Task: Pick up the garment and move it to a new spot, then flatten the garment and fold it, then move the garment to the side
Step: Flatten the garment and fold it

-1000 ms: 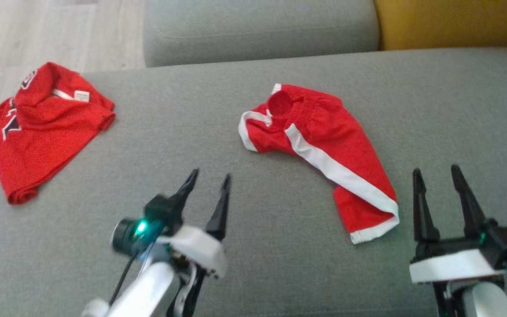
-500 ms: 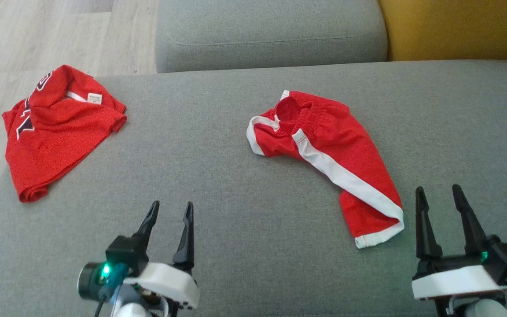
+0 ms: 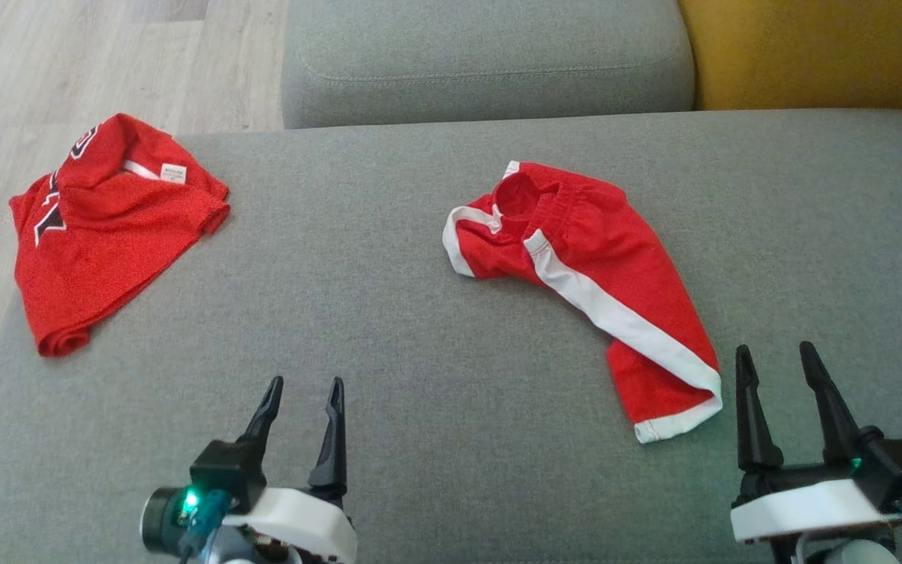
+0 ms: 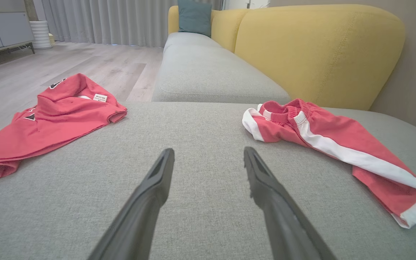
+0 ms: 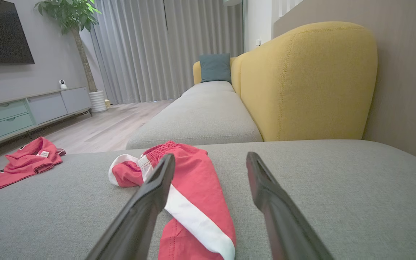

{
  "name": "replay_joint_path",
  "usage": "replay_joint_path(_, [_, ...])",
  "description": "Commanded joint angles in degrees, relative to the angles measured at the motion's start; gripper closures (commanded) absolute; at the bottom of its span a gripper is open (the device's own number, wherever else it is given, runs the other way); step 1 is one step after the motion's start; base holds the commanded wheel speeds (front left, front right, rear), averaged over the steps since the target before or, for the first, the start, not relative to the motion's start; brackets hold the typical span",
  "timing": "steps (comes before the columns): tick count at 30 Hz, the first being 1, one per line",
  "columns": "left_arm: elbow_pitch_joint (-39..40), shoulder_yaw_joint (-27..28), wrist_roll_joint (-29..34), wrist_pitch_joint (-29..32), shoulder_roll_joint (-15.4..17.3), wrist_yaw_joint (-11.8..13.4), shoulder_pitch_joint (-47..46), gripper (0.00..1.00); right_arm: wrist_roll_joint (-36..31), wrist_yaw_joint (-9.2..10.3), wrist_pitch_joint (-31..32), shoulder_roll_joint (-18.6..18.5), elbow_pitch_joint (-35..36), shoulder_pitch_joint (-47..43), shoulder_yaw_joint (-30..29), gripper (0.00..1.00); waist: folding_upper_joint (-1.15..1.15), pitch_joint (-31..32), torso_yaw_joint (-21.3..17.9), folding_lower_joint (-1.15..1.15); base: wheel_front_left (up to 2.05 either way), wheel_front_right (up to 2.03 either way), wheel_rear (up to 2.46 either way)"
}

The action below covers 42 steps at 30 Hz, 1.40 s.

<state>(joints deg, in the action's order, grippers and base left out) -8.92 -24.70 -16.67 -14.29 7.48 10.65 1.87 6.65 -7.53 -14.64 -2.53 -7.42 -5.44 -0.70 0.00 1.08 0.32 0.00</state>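
On the grey sofa seat [image 3: 388, 329] the red shorts [image 3: 584, 266] lie crumpled, white side stripe up, right of centre. A red jersey [image 3: 106, 227] sits at the far left edge, loose and crumpled. Left gripper [image 3: 305, 381] and right gripper [image 3: 775, 347] hover low at the near side, jaws parted and empty. Pickup seems not yet begun. Next, the right gripper should reach for the hem just beside it, the left for the waistband.

Soft even daylight, sharp, wide-angle wrist distortion
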Motion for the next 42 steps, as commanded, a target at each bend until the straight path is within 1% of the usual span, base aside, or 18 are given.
replay_joint_path(1, [1.59,2.68,0.57,-0.71,-0.29,-0.27,-1.88,0.0,0.6,0.04,-0.36,-0.34,1.52,1.82,1.31,0.0,0.0,-0.01,-0.03,0.0,0.0,0.0,0.0])
replay_joint_path(22, [0.1,6.33,3.45,-0.71,-2.28,-2.57,-1.58,0.0,0.53,0.04,-0.36,-0.34,1.4,1.94,1.22,0.0,0.0,-0.2,0.05,0.0,0.0,0.0,0.0])
replay_joint_path(42, [-0.61,8.18,5.19,-0.71,-3.42,-3.54,-1.51,0.0,0.4,0.04,-0.36,-0.34,1.58,2.17,1.15,0.0,0.0,-0.44,-0.12,0.0,0.0,0.0,0.0])
